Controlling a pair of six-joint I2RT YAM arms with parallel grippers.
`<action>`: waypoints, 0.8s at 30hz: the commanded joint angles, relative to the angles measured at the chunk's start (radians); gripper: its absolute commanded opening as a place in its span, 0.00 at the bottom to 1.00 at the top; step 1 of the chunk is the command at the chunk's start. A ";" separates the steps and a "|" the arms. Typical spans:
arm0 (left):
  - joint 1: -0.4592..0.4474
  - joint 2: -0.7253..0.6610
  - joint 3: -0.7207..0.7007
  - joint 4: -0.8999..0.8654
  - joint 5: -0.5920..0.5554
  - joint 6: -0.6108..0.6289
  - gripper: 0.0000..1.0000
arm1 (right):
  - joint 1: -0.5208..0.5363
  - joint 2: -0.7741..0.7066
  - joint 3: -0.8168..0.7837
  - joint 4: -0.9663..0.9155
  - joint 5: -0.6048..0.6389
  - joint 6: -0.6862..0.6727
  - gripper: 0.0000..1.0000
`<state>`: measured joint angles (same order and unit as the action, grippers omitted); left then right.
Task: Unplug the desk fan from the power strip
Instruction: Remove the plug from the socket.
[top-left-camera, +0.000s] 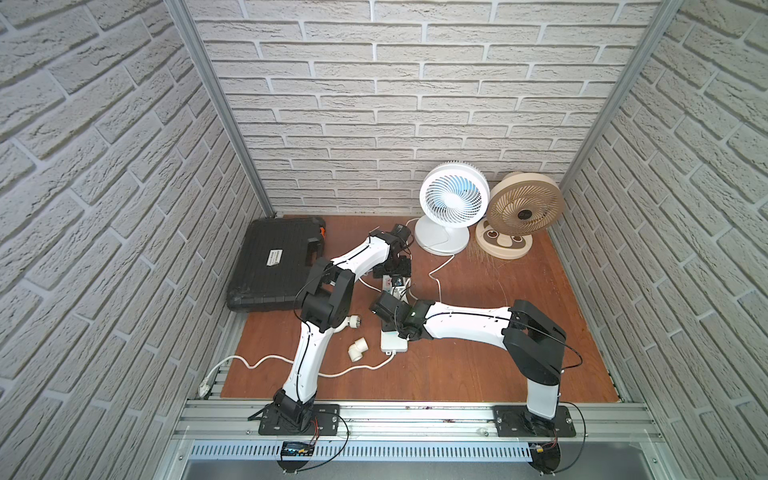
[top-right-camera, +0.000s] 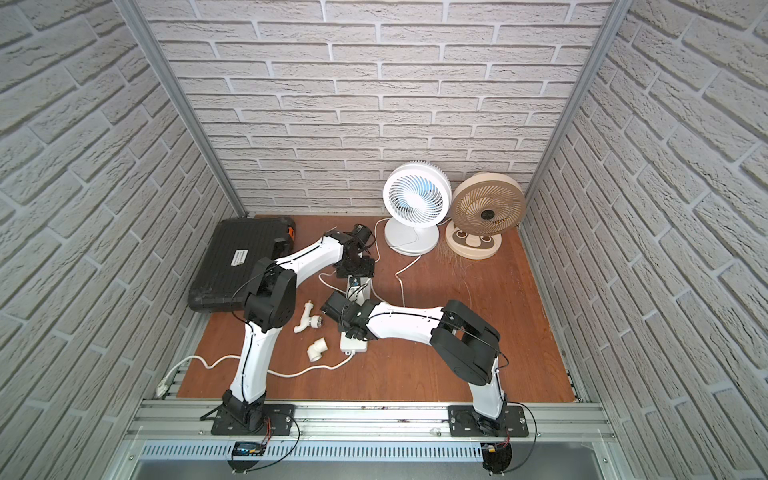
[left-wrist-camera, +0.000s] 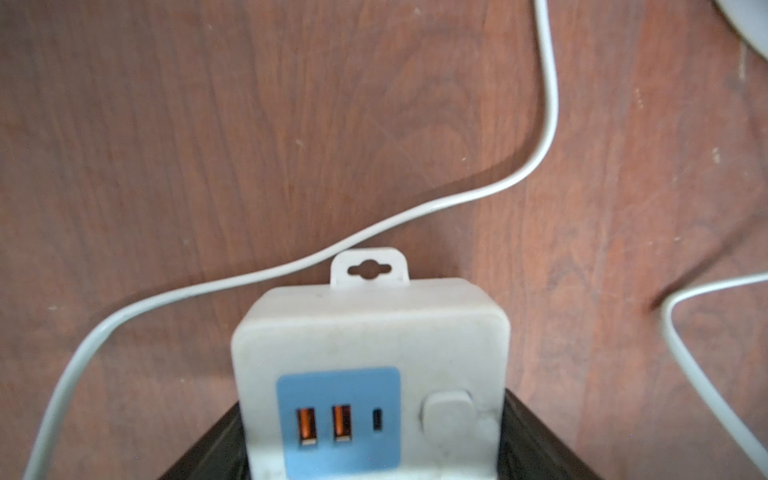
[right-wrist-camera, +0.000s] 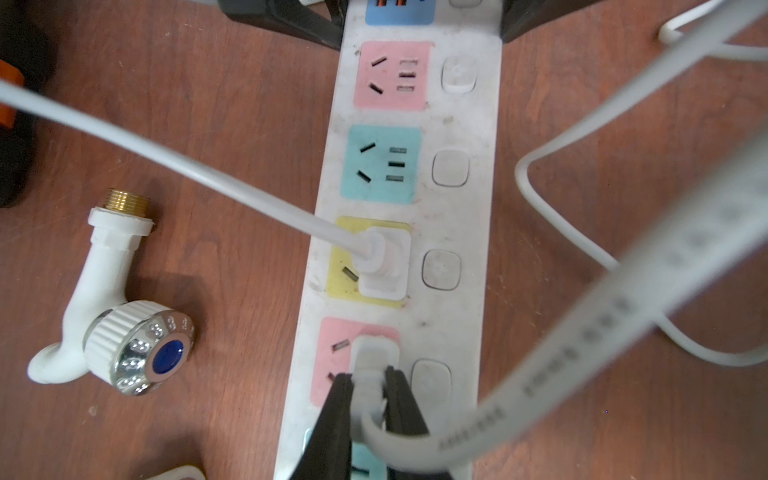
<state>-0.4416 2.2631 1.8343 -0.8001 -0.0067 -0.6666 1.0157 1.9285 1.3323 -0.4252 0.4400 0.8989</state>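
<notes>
Both tools engaged: right tool (right-wrist-camera: 370, 399) pinched tight on the plug (right-wrist-camera: 376, 353) in the power strip (right-wrist-camera: 469, 208) just beneath it; left tool (left-wrist-camera: 372, 415) clamps the strip's far end. Pull straight out, no twisting.

The left gripper (left-wrist-camera: 374, 415) clasps the power strip (left-wrist-camera: 370, 328) near its end, beside a blue USB panel (left-wrist-camera: 338, 386) and switch (left-wrist-camera: 446, 413); a white cord (left-wrist-camera: 415, 212) curves past over the wooden table (left-wrist-camera: 208, 124).

In both top views the right arm (top-left-camera: 465, 322) hides the middle of the power strip (top-left-camera: 394, 343). In the right wrist view, the right gripper (right-wrist-camera: 368, 374) runs off the picture's edge and covers part of a plug (right-wrist-camera: 376, 349). Print on a blurred cord (right-wrist-camera: 623, 311) is perhaps lettering, unreadable.
</notes>
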 joint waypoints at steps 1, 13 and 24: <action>0.044 0.082 -0.061 -0.056 -0.034 -0.002 0.00 | 0.026 0.011 0.088 -0.086 0.086 -0.037 0.03; 0.041 0.079 -0.061 -0.057 -0.033 -0.002 0.00 | 0.050 0.084 0.187 -0.150 0.145 -0.078 0.03; 0.041 0.077 -0.062 -0.057 -0.033 0.000 0.00 | 0.029 0.010 0.066 -0.042 0.075 -0.024 0.03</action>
<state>-0.4412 2.2627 1.8339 -0.8024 -0.0071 -0.6533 1.0523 2.0075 1.4342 -0.5247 0.5297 0.8566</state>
